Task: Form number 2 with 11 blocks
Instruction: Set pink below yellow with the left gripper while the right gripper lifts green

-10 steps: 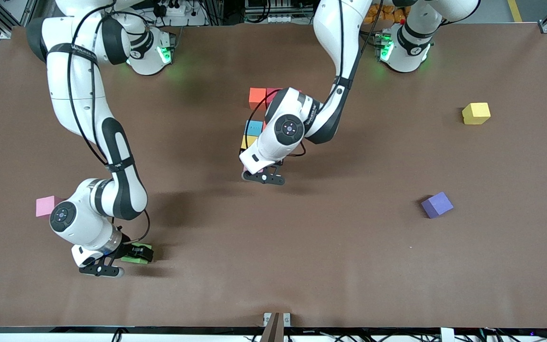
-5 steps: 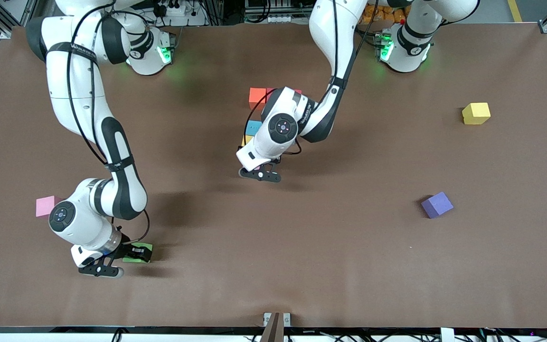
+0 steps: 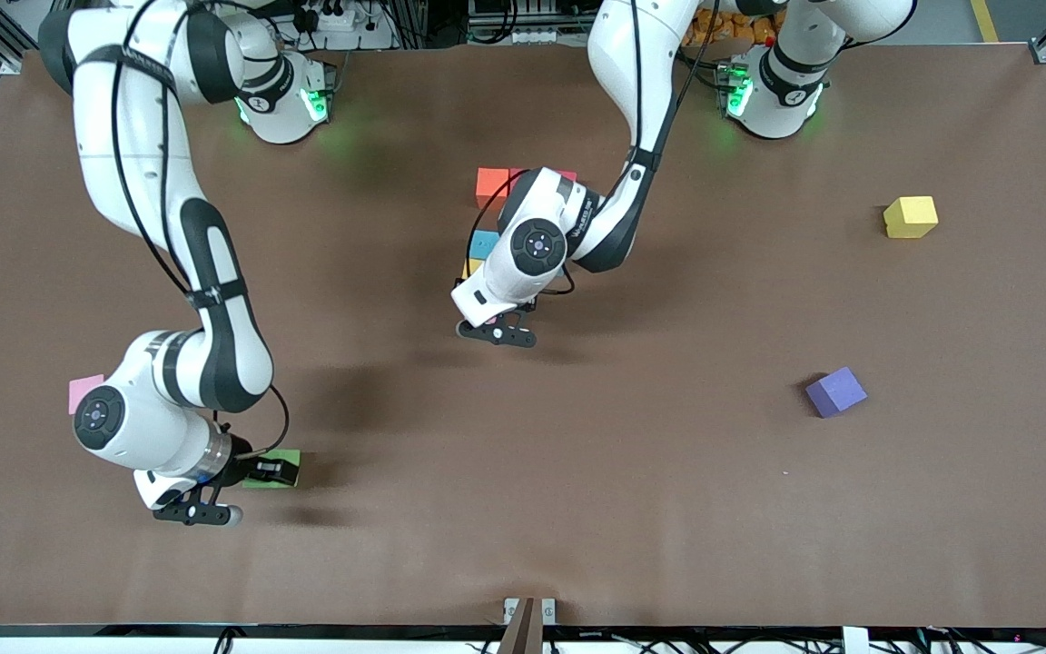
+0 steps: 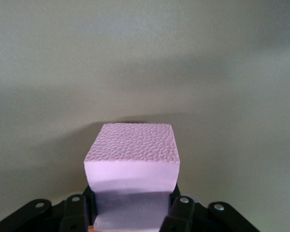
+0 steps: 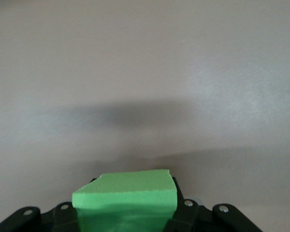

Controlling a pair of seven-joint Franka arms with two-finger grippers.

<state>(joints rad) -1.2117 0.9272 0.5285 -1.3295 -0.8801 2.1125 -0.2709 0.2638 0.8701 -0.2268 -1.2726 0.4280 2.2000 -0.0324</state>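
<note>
Right gripper [image 5: 130, 212] around green block [image 5: 128, 195].

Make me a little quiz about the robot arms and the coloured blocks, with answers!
1. True or false: the right gripper is shut on a green block.
2. What colour is the block in the left gripper? A) yellow B) pink C) orange
3. Which loose block lies nearer the front camera: the yellow block or the purple block?

Key: 1 true; 2 B; 3 the purple block.
</note>
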